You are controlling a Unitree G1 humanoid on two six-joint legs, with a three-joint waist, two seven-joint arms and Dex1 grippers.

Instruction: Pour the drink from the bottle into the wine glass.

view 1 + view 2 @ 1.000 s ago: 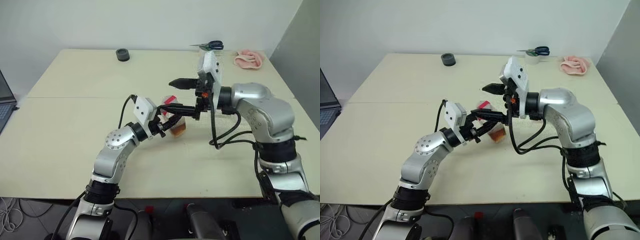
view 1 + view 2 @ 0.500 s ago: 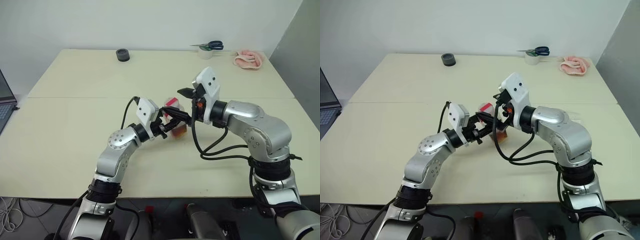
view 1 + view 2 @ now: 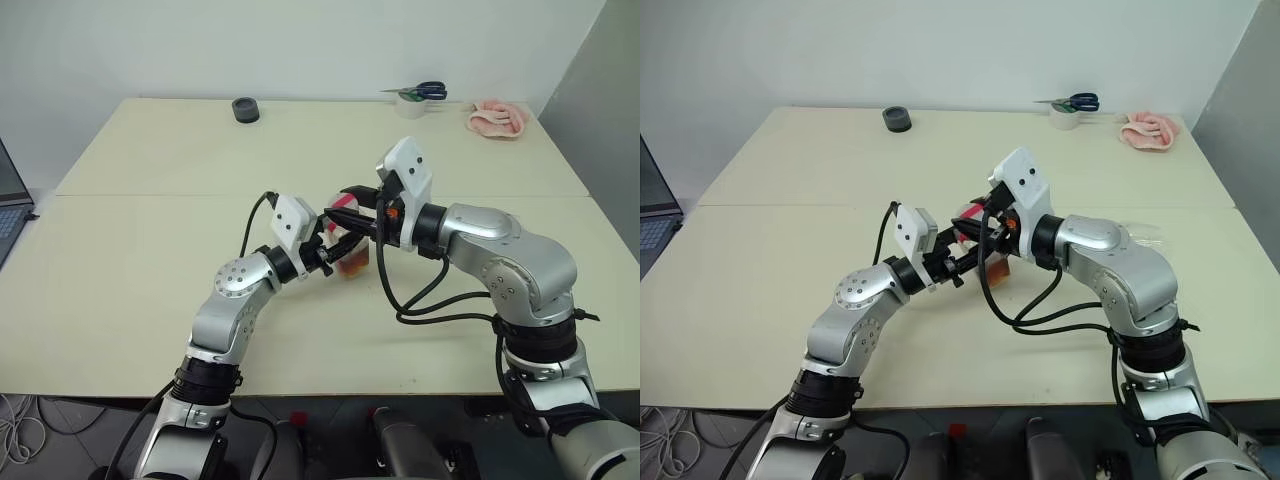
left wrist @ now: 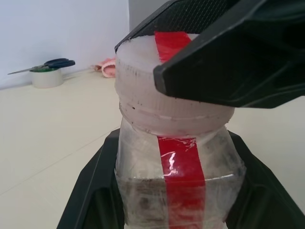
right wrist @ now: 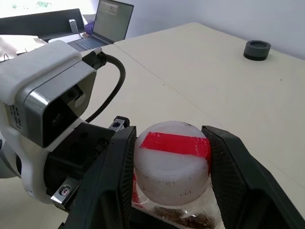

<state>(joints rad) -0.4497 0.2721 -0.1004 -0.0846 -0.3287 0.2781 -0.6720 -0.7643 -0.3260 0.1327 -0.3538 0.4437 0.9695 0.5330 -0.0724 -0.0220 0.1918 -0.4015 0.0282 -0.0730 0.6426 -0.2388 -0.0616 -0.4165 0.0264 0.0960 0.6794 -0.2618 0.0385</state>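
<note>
At center of the counter (image 3: 150, 300), my left gripper (image 3: 330, 247) pinches the bottle (image 4: 174, 162) body; my right gripper (image 5: 174, 157) straddles its cap (image 5: 172, 155), scissors (image 3: 420, 91) at one o'clock. Thin plastic seems light, squashy: I would grip the cap firmly.

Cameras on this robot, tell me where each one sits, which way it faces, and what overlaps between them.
Head stereo views: on the head, facing forward and down over the table; both arms show, meeting at the bottle.
Left wrist view: looks along the left gripper, shut on the bottle's body; the right gripper's finger crosses the cap.
Right wrist view: looks down on the cap between the right gripper fingers; the left wrist camera shows.
Shared: bottle, cap; scissors in head and left wrist views.
</note>
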